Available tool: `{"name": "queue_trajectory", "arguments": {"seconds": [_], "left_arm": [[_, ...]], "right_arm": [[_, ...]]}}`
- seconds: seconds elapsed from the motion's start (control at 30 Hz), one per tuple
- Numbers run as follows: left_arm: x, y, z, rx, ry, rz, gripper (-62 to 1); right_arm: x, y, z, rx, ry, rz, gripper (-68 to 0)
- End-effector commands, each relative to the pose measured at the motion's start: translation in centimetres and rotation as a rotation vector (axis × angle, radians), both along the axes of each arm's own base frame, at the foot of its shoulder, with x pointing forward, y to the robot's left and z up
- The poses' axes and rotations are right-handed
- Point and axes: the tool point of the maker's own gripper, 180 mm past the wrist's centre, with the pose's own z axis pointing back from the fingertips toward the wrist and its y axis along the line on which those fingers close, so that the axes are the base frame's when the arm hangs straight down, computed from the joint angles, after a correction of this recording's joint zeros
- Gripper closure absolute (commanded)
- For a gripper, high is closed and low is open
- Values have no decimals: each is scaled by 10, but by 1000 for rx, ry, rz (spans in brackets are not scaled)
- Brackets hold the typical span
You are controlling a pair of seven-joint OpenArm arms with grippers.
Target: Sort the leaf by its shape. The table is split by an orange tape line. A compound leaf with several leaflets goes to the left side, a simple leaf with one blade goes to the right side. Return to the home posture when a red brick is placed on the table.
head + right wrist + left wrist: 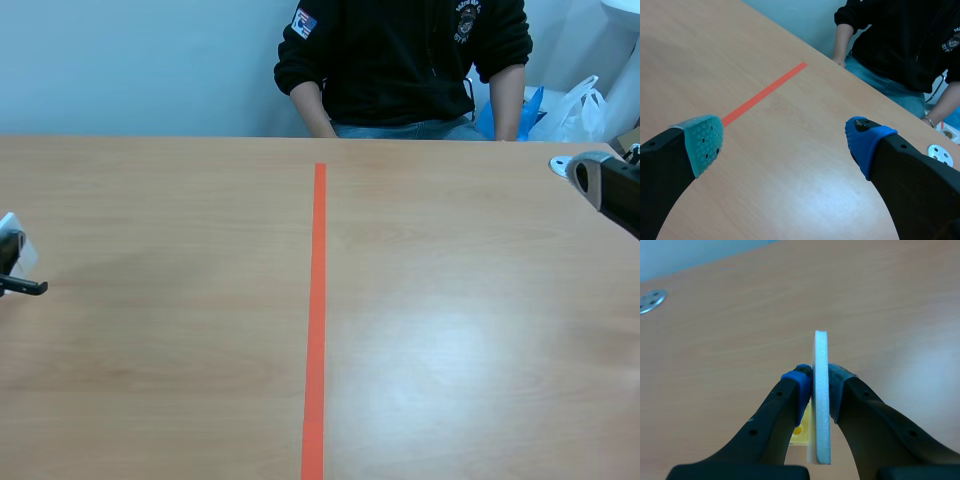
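**A thin white card is being held by the left gripper**

The card (820, 352) is being seen from its edge only. Its face is being hidden, so the kind of leaf on it cannot be told. It is being pinched upright between the pads (799, 380) of the left gripper (820, 384), which is being pressed almost closed on the card's two flat sides. It is being held above the left side of the table (480, 330), well apart from the tape line (316, 320). A small yellow bit (801, 432) is being glimpsed just behind the card; what it is cannot be told.

The card is being judged light, thin and stiff, a bit like foam. It could be dented by a hard squeeze, and it could slip if tipped. The flat sides are being judged the best place to hold it.

The right gripper (784, 144) is being held wide open over the table, with nothing in it. A person (400, 60) is being seen sitting across the table.
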Motion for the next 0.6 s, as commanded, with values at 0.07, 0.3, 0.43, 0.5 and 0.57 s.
{"name": "queue_trajectory", "arguments": {"seconds": [0.07,0.3,0.43,0.5,0.57], "left_arm": [[-4,12,6,33,-25,39,-61],[-16,17,-5,3,-4,81,-62],[-16,19,-6,-35,-2,106,-62],[-17,18,-7,-39,1,107,-62],[-17,16,-8,-47,7,97,-70]], "right_arm": [[2,-3,8,-4,-27,2,-500],[2,-3,8,-4,-27,2,-500],[2,-3,8,-4,-27,2,-500],[2,-3,8,-4,-27,2,-500],[2,-3,8,-4,-28,2,-500]]}}
